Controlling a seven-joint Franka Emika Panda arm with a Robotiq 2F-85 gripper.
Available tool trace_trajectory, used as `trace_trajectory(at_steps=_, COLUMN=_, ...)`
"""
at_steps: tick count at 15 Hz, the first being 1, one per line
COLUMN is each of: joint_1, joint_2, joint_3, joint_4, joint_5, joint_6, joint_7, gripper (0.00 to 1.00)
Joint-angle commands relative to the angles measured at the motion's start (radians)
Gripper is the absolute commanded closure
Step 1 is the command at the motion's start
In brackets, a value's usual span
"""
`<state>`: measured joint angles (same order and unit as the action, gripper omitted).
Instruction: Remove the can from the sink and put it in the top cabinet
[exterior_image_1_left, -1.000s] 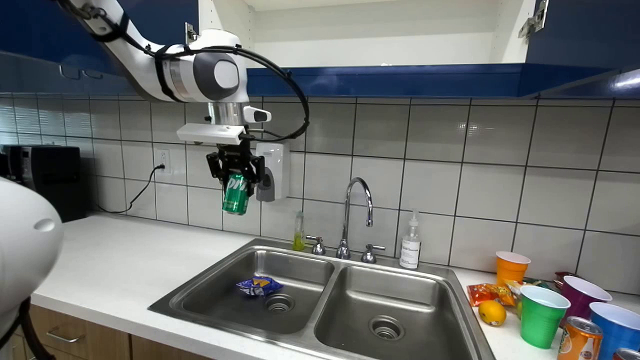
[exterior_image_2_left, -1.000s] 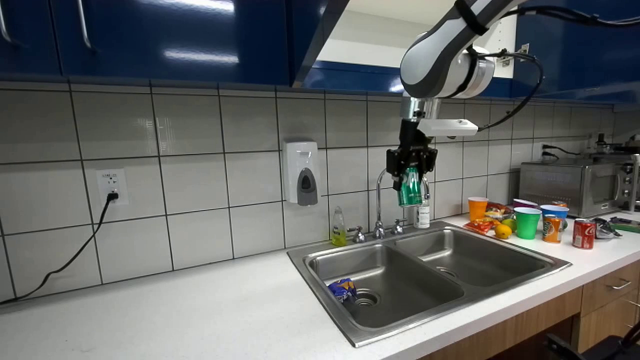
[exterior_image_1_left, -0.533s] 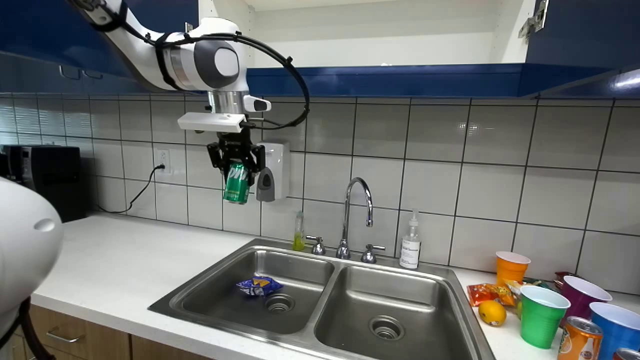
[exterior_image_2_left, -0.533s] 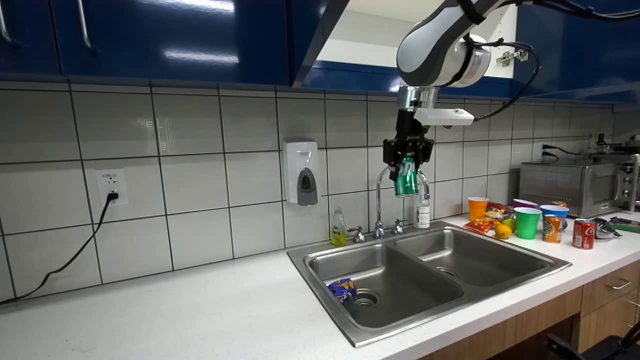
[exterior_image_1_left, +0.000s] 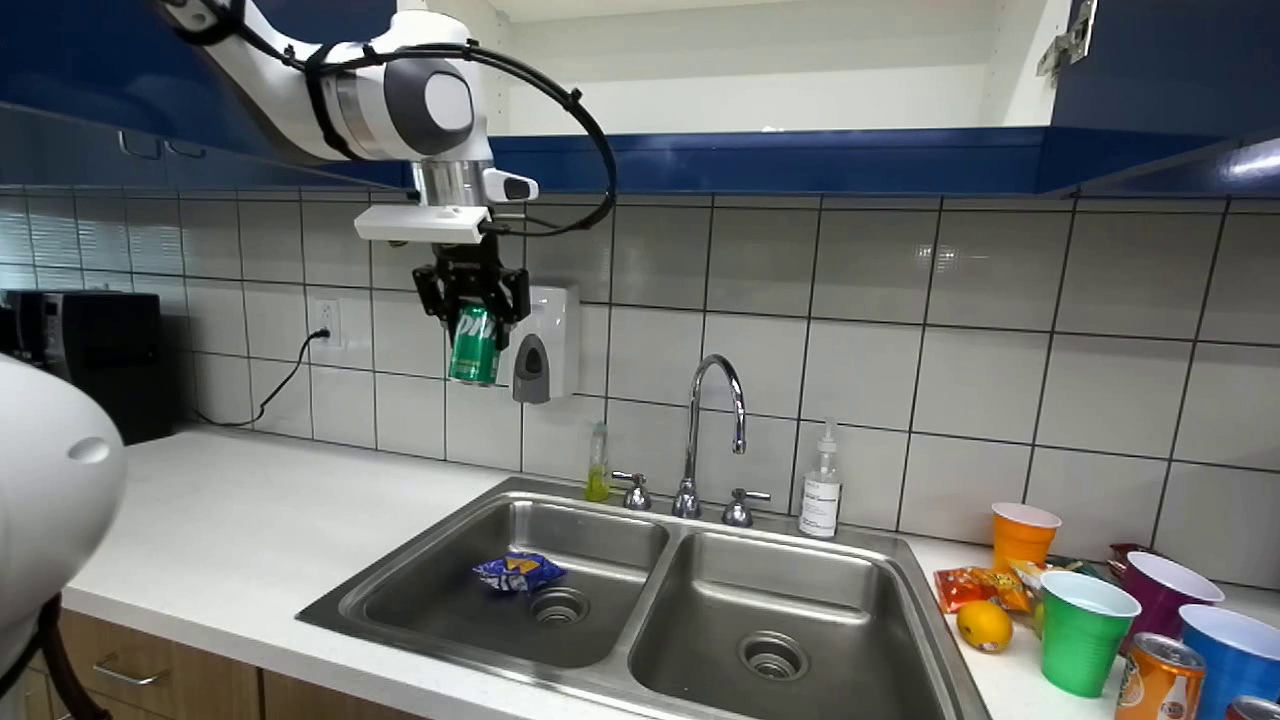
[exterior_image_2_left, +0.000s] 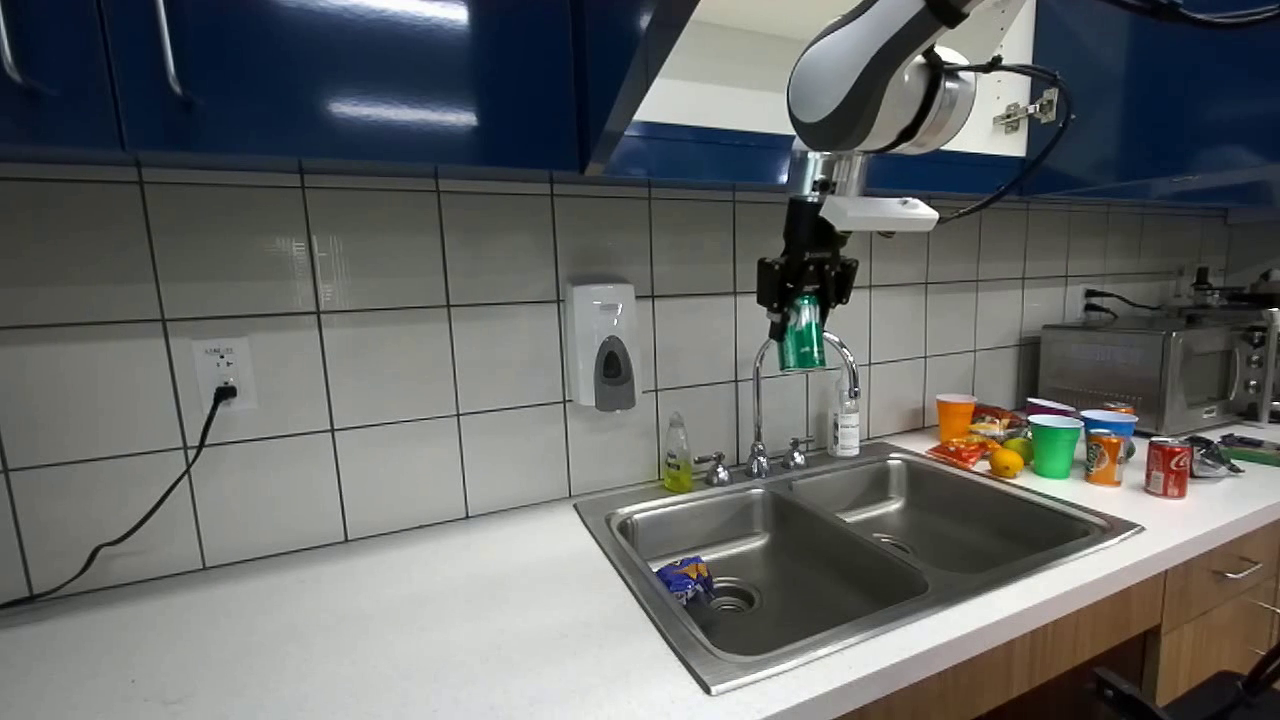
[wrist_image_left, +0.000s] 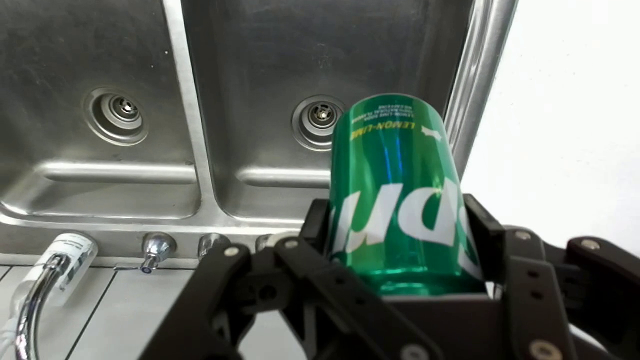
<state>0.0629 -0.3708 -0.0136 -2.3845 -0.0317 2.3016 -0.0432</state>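
And the fingers (wrist_image_left: 316, 227) are clamped on the can (exterior_image_1_left: 474, 345), one on either side of its upper half, the rest of it hanging free below; it's up in the air, near upright, well clear of the sink (exterior_image_1_left: 645, 605), which lies at five o'clock from it in an exterior view, so the removal looks done and the carry looks like the step in hand; the top cabinet (exterior_image_1_left: 750, 90) waits open between one and two o'clock, and the smart line, I'd say, is twelve o'clock first, straight up and out from the sill (exterior_image_1_left: 770, 162), until the can's base clears that edge; only then swing toward two o'clock and in; thin walls probably dent, so squeeze firmly but no harder; watch the cable loop (exterior_image_1_left: 573, 99) at one o'clock, which could snag on that edge, and the wrist (exterior_image_1_left: 450, 184), which may run short of headroom inside; then lower gently, base flat, and only once it stands steady should those fingers part.
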Motion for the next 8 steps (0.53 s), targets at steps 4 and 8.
trace_trajectory(at_steps=4, joint_1=-0.02, joint_2=-0.029, joint_3=0.023, joint_4=0.04, joint_5=-0.026, joint_6=-0.036, joint_7=0.006, gripper=0.6)
trace_trajectory(at_steps=8, joint_1=-0.016, joint_2=-0.029, joint_3=0.022, joint_4=0.042, joint_5=-0.021, joint_6=-0.036, joint_7=0.001, gripper=0.6)
